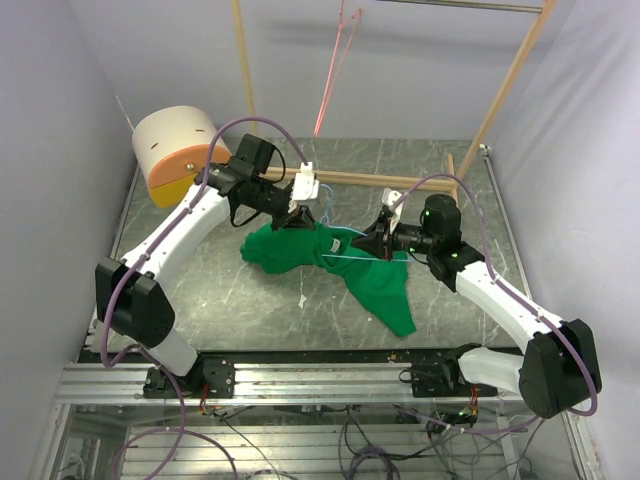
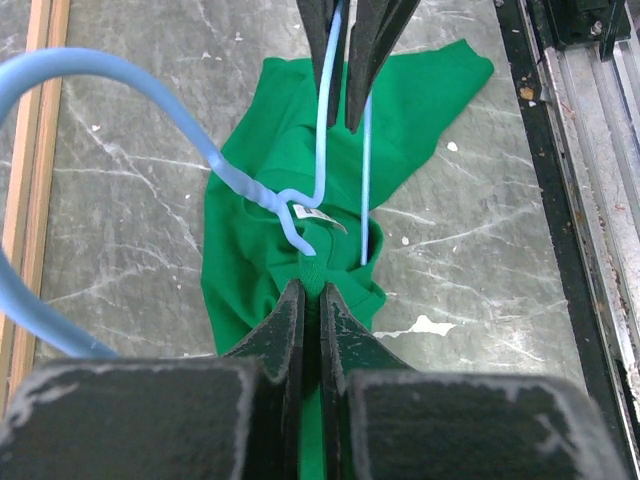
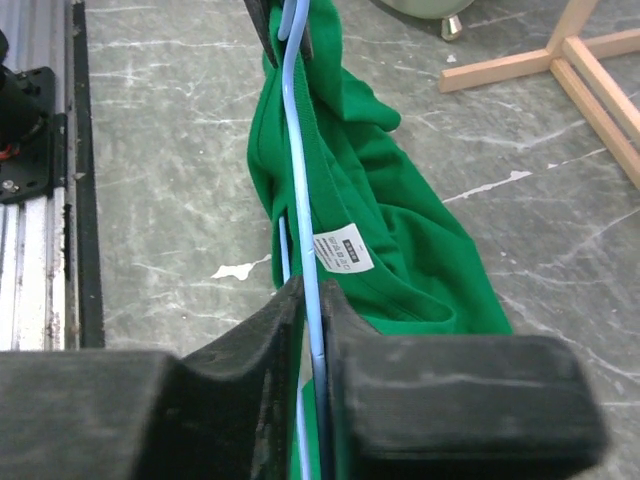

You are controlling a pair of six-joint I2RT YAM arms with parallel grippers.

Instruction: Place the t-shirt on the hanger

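Note:
The bright green t-shirt (image 1: 345,270) lies bunched in the middle of the table, one end trailing toward the near edge. My left gripper (image 1: 298,218) is shut on the shirt's neck edge (image 2: 312,272), next to the white label (image 2: 318,215). My right gripper (image 1: 372,243) is shut on a wire of the light blue hanger (image 3: 305,200), which runs along the collar beside the label (image 3: 343,250). In the left wrist view the hanger's hook (image 2: 110,80) curves out to the left, and its wires pass into the neck opening. The shirt hides only part of the hanger.
A thin pink-red hanger (image 1: 335,70) hangs from a wooden rack (image 1: 505,90) at the back, with the rack's base bar (image 1: 380,181) on the table. A beige and orange drum (image 1: 175,152) stands at the back left. A metal rail (image 1: 300,385) runs along the near edge.

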